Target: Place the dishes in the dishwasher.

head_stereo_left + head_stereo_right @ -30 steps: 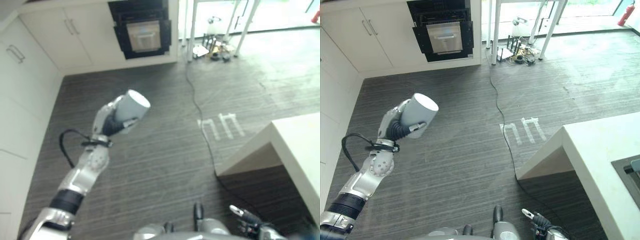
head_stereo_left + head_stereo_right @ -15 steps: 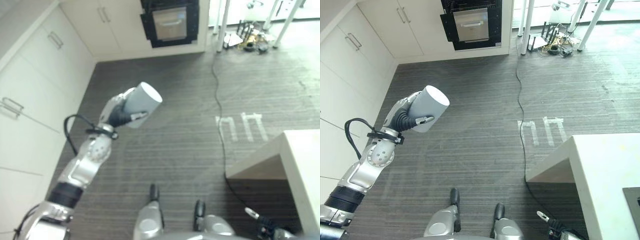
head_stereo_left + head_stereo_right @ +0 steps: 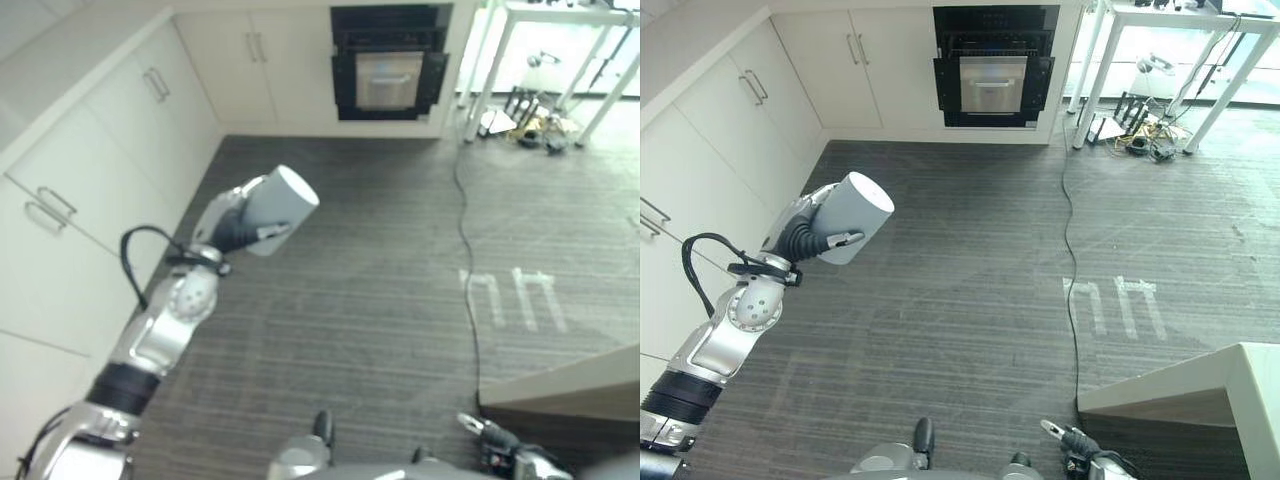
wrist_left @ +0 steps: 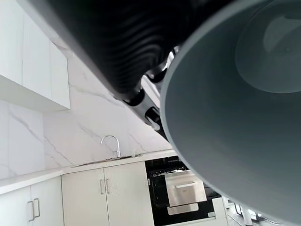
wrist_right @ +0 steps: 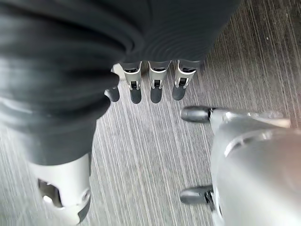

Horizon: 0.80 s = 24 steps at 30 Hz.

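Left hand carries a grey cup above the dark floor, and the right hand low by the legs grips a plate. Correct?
Not quite: the right hand holds nothing, its fingers hang relaxed over the floor in the right wrist view. The left hand does carry the grey cup.

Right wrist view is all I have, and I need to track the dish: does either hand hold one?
Observer: Yes, the left hand is curled round a grey cylindrical cup, held above the dark striped floor.
Operator: Which way does its mouth point?
Observer: Towards the hand; its closed base faces away.
Operator: Any appliance ahead?
Observer: A black built-in appliance stands in the white cabinets across the floor.
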Motion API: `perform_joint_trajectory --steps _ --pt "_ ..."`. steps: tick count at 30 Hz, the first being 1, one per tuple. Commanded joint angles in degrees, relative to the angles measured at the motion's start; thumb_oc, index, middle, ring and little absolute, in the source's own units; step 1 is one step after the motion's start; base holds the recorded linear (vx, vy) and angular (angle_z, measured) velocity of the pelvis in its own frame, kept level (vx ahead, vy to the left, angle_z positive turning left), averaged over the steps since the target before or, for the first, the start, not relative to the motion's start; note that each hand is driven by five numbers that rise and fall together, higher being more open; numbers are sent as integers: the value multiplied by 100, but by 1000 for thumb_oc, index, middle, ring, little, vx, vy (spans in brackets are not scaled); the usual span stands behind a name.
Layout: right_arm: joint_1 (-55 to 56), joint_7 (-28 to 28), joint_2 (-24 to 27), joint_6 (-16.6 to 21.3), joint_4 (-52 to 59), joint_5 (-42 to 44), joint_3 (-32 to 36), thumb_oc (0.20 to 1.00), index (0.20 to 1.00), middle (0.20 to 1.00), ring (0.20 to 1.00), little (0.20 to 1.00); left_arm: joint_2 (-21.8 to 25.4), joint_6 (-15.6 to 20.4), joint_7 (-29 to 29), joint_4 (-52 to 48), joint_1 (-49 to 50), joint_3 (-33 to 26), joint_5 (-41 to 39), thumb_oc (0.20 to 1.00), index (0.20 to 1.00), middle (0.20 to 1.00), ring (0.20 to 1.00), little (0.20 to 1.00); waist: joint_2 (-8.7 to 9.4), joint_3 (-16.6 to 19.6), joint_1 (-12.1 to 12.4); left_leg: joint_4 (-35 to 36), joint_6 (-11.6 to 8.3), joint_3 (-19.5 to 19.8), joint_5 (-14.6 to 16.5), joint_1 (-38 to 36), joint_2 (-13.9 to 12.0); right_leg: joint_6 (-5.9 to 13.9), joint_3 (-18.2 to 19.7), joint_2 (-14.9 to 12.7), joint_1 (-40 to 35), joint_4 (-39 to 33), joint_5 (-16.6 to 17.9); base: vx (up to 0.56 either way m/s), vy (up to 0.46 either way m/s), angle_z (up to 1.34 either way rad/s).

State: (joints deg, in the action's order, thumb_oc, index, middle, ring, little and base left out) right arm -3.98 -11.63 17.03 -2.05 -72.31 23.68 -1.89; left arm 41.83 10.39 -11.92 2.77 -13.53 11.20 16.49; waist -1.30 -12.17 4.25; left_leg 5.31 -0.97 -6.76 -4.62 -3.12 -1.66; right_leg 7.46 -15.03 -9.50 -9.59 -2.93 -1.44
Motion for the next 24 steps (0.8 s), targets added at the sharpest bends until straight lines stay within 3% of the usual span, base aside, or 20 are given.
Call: perform_joint_trajectory --steps 1,8,9,15,17,19,20,21,22,23,24 --pt "-35 -237 153 255 -102 -27 -209 1000 1000 1000 1000 1000 -35 283 -135 -194 -300 -416 52 200 200 200 200 200 -210 32 19 -253 27 -18 574 153 -148 0 -133 -95 324 712 -524 41 21 -2" --pt "-37 -445 134 135 -78 -104 -322 1000 1000 1000 1000 1000 -40 324 21 -248 -210 -500 -77 200 200 200 200 200 -159 52 71 -191 51 -7 607 71 -151 30 -113 -60 297 709 -542 27 -4 -2" --pt "34 -430 243 284 321 847 -60 1000 1000 1000 1000 1000 -203 559 -276 -35 -488 -189 -738 200 200 200 200 200 -341 -138 -631 -543 -207 -358 591 103 -216 -291 417 512 421 459 -439 22 -4 7" --pt "53 -474 227 113 228 650 -134 1000 1000 1000 1000 1000 -385 566 -169 137 -481 -214 -889 200 200 200 200 200 -365 -127 -613 -512 -179 -365 647 -54 -234 -365 233 504 364 608 -603 61 -64 0" --pt "64 -544 244 197 170 246 -122 1000 1000 1000 1000 1000 -477 596 -168 130 -444 -236 -1000 200 200 200 200 200 -325 -124 -671 -743 -178 -491 764 -69 -241 -400 242 506 367 594 -606 45 -64 5" --pt "59 -506 290 288 190 -47 -222 1000 1000 1000 1000 1000 -564 604 -229 87 -436 -200 -1064 200 200 200 200 200 -173 -178 -697 -1754 -24 -649 1271 209 -117 -460 231 358 423 693 -589 73 -26 17" --pt "49 -453 330 315 195 -71 -290 1000 1000 1000 1000 1000 -569 604 -208 82 -454 -202 -1070 200 200 200 200 200 -152 -250 -656 -2123 -59 -604 1203 484 -131 -494 243 367 424 721 -568 146 41 52" --pt "16 -436 372 357 170 -170 -333 1000 1000 1000 1000 1000 -553 626 -167 84 -456 -213 -1086 200 200 200 200 200 -163 -310 -628 -2030 -96 -581 1071 630 -194 -493 280 394 439 746 -555 266 162 45" --pt "-15 -392 407 401 128 -321 -384 1000 1000 1000 1000 1000 -526 655 -82 73 -419 -242 -1088 200 200 200 200 200 -239 -375 -554 -1542 -211 -509 706 739 -302 -466 324 461 383 761 -607 497 368 33" --pt "-16 -309 427 352 79 -303 -426 1000 1000 1000 1000 1000 -573 699 -29 69 -368 -233 -1019 200 200 200 200 200 -340 -443 -422 -914 -399 -440 62 999 -475 -452 329 515 155 708 -715 477 354 2" --pt "-11 -297 431 336 76 -300 -422 1000 1000 1000 1000 1000 -585 704 -20 71 -367 -227 -1010 200 200 200 200 200 -341 -449 -412 -847 -417 -447 -4 1014 -488 -455 320 508 119 699 -734 514 448 3"
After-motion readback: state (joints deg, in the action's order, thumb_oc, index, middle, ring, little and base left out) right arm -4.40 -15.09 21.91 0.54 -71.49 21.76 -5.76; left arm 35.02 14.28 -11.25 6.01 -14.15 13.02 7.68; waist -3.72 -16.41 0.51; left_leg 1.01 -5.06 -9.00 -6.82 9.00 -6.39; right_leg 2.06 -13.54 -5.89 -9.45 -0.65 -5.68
